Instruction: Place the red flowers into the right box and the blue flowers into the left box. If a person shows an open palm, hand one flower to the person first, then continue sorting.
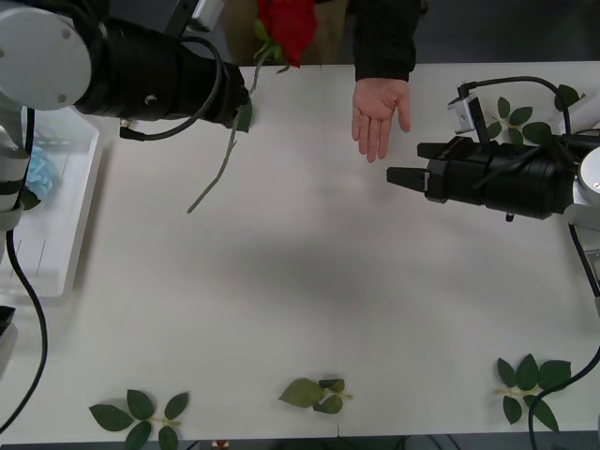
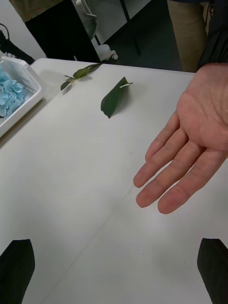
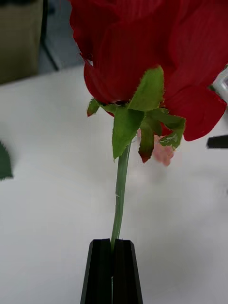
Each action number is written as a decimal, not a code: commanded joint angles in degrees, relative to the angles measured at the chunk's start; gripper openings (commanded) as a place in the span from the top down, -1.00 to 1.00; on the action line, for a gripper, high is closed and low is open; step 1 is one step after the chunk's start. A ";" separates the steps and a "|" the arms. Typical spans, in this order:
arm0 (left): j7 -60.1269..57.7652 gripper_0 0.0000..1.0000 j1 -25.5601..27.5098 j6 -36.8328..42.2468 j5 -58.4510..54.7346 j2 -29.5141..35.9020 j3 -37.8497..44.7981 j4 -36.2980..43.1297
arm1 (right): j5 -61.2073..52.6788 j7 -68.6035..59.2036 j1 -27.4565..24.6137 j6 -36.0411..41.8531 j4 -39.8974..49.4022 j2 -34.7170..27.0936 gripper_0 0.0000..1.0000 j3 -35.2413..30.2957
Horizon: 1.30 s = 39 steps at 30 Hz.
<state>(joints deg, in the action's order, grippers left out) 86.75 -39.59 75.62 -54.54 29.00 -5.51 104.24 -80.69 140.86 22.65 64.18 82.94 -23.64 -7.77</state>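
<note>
Table (image 1: 309, 281) first: white, wide, and bare through its middle, with loose leaf sprigs (image 1: 139, 417) scattered along my near edge and by the right arm. At the left side I see the left box (image 1: 56, 234), the ridged white tray, and pale blue flowers (image 2: 12, 92) already lie in it, so I judge at least part of the blue sorting done. I cannot make out the right box or what it holds.

A person stands at the far edge with an open palm (image 1: 379, 114) held face-up just above the table, fingers towards me. That calls for a handover before any more sorting.

My left gripper (image 3: 113, 247) is raised at the far left of the table, jaws clamped together on the thin green stem of a red flower (image 1: 289, 26). The rose head points toward the far edge, near the person's sleeve but well to the side of the palm; the stem tail hangs down toward the tabletop. My right gripper (image 1: 394, 175) hovers just below the palm with its black fingers apart and nothing between them.

So I reckon the handover is under way but not finished: the rose has yet to reach the hand.
</note>
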 commanded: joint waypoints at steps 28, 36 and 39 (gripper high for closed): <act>41.22 1.00 6.10 -40.55 -17.70 -14.15 -10.49 2.37 | -38.75 14.14 -0.15 4.72 -8.15 3.07 -1.00 6.01; 41.31 1.00 6.19 -44.42 -17.00 -14.32 -14.44 2.02 | -41.30 14.14 1.08 -1.25 -8.32 4.39 -1.00 10.40; 41.31 1.00 6.19 -44.42 -17.00 -14.32 -14.80 2.02 | -44.29 14.14 1.96 -3.45 -8.32 4.39 -1.00 13.04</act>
<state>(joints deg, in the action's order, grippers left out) 126.50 -33.55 32.11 -72.05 16.10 -19.44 105.43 -122.45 155.38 22.65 62.10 73.85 -20.41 2.33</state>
